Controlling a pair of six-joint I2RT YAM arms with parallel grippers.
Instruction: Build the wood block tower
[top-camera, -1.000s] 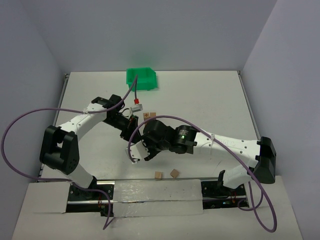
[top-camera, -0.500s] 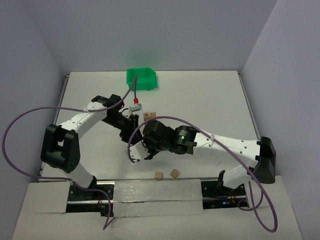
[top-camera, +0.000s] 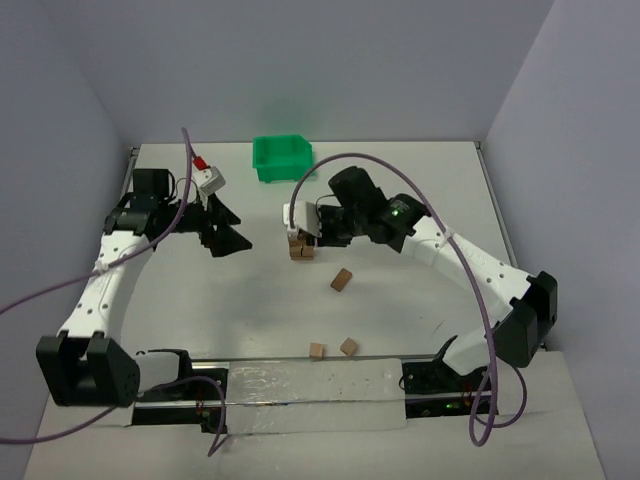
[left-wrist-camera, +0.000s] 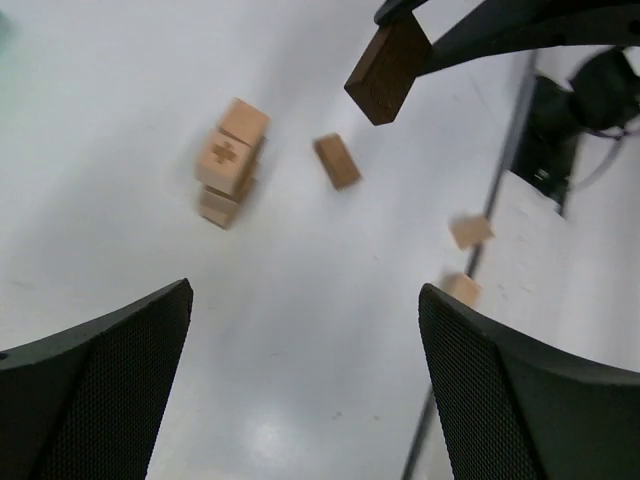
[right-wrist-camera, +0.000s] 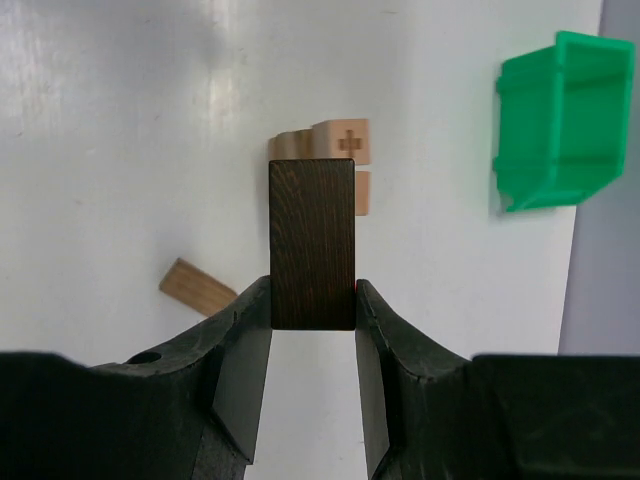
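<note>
The wood block tower (top-camera: 300, 250) is a small stack of light tan blocks (left-wrist-camera: 228, 165) in the middle of the table; its top cube bears a cross mark (right-wrist-camera: 342, 140). My right gripper (right-wrist-camera: 312, 300) is shut on a dark brown bar (right-wrist-camera: 312, 245), held in the air just above and near the stack (left-wrist-camera: 388, 68). In the top view the right gripper (top-camera: 303, 228) hovers over the stack. My left gripper (top-camera: 228, 228) stands wide open and empty to the left of the stack, well apart from it (left-wrist-camera: 305, 380).
A loose tan block (top-camera: 342, 281) lies right of the stack (left-wrist-camera: 337, 161) (right-wrist-camera: 195, 287). Two more tan blocks (top-camera: 317, 350) (top-camera: 349, 346) sit near the front rail. A green bin (top-camera: 283, 158) (right-wrist-camera: 565, 120) stands at the back edge.
</note>
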